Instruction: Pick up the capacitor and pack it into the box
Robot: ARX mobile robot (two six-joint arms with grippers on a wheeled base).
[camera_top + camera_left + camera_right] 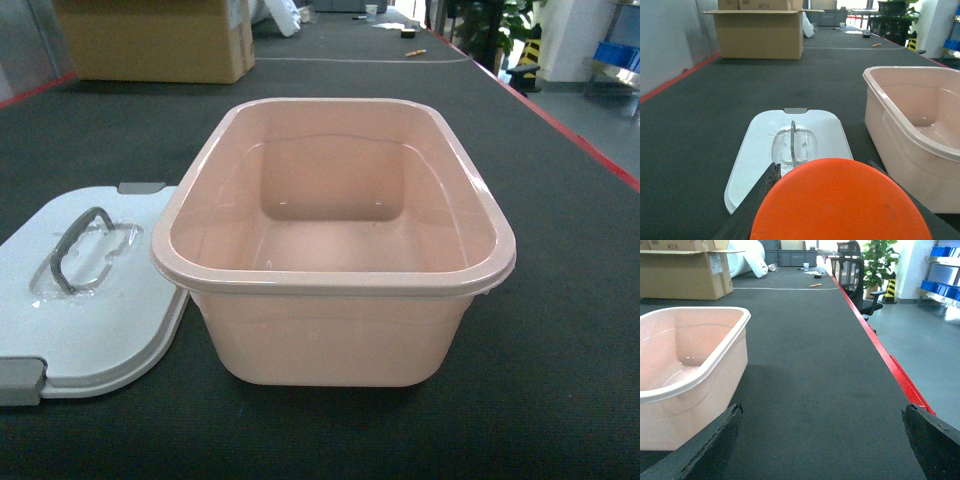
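From the head view, the box [335, 245] is sitting open in the middle of the dark mat [560, 330], with nothing lying inside it, so packing looks not yet begun. Its lid [85, 290] is lying flat just to the left, touching the rim. Neither arm is showing here.

In the left wrist view, the left gripper [840, 212] is pinching an orange round-topped object [840, 200], probably the capacitor, near the camera and left of the box, above the lid's near end. It is yet to go into the box.

In the right wrist view, the right gripper [822, 442] is hovering with fingers spread wide, holding nothing, right of the box, low over the mat. A cardboard carton [685, 267] is standing far left.
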